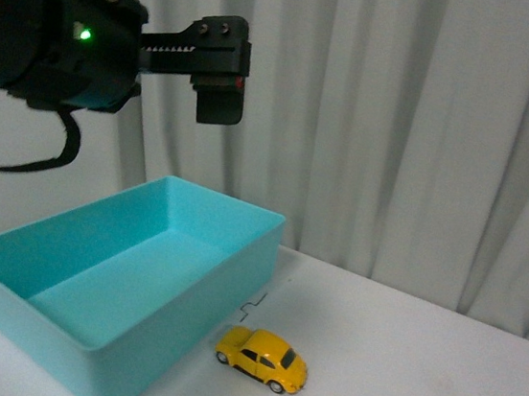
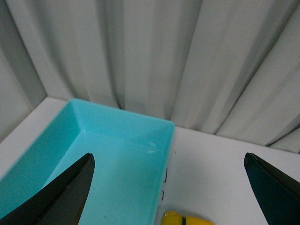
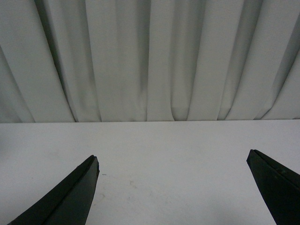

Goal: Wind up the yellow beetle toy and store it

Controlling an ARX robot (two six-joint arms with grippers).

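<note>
The beetle [image 1: 262, 358] is sitting on its wheels on the white counter [image 1: 417, 371], just beside the right long wall of the teal bin [image 1: 118, 286], down near the bin's closer corner. It looks like there's a small gap between car and bin, but from this angle I honestly can't tell for sure. There are a few little black corner marks [image 1: 254, 302] on the counter next to it.

The left arm [image 1: 54, 27] is way up high over the bin's far left side, with a green light glowing on it. Its jaws are spread wide with nothing in them. In the left wrist view they frame the inside of the bin [image 2: 117, 159], and only a sliver of the beetle [image 2: 187, 219] peeks in at the frame edge. So the car is well below the jaws and off to the bin's outer side, not between the tips.

The right jaws are wide apart too and holding nothing. Only counter [image 3: 173, 164] and grey curtain [image 3: 164, 61] show between them.
</note>
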